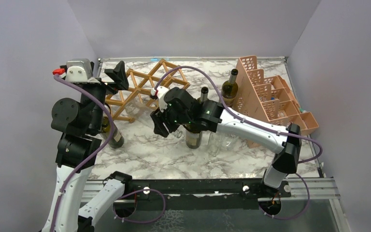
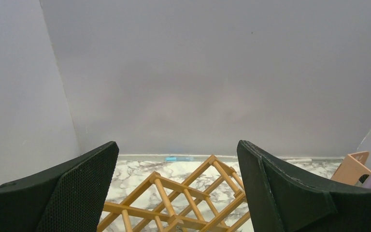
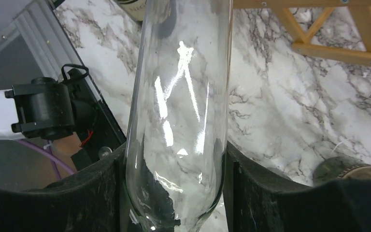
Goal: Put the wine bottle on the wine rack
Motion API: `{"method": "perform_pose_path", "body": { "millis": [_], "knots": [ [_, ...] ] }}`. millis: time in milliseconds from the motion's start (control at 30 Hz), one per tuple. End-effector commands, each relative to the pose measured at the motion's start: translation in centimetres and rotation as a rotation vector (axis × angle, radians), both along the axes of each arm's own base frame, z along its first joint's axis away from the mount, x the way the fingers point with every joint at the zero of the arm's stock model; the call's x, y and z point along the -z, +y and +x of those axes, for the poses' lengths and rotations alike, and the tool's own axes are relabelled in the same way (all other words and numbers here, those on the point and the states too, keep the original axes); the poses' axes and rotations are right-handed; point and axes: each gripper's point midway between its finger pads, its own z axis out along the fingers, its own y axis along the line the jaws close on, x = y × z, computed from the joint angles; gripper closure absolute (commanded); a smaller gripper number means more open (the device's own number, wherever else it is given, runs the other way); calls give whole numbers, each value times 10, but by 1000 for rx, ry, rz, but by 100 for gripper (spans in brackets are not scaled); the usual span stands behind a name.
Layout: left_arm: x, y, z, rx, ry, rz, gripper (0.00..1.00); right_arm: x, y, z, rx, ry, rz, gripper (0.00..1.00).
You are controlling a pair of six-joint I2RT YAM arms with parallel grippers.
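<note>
Right gripper (image 3: 174,162) pinches clear wine bottle (image 3: 181,87) over bench (image 3: 280,111), near side of wine rack (image 1: 142,89); left gripper (image 2: 176,147) spread wide above rack's left end.

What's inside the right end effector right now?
A clear glass bottle, gripped between the right end effector's two black fingers, with the marble table behind it. Both bottle ends run out of the wrist view, so neck, base and any cap are not visible.

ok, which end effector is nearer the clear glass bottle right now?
Right. The right end effector is closed around the clear bottle, gripping its body. The left end effector is open, up by the wine rack's left end, well away from the bottle.
</note>
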Motion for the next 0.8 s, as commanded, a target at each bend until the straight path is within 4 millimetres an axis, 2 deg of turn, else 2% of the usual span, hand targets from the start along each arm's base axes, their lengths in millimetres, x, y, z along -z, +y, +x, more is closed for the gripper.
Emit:
{"method": "perform_pose_path", "body": {
  "millis": [0, 100, 367, 633, 767],
  "knots": [
    [-6, 4, -3, -11, 11, -40, 1, 6, 25, -9, 1, 5, 34, 99],
    [-4, 3, 0, -15, 26, -37, 1, 18, 34, -9, 17, 6, 15, 99],
    [4, 0, 6, -11, 75, -22, 1, 45, 31, 21, 221, -16, -38, 99],
    [12, -5, 12, 11, 106, -10, 1, 44, 30, 42, 342, -69, -7, 99],
    [13, -9, 14, 25, 117, -6, 1, 48, 36, 51, 377, -88, -1, 99]
  ]
}}
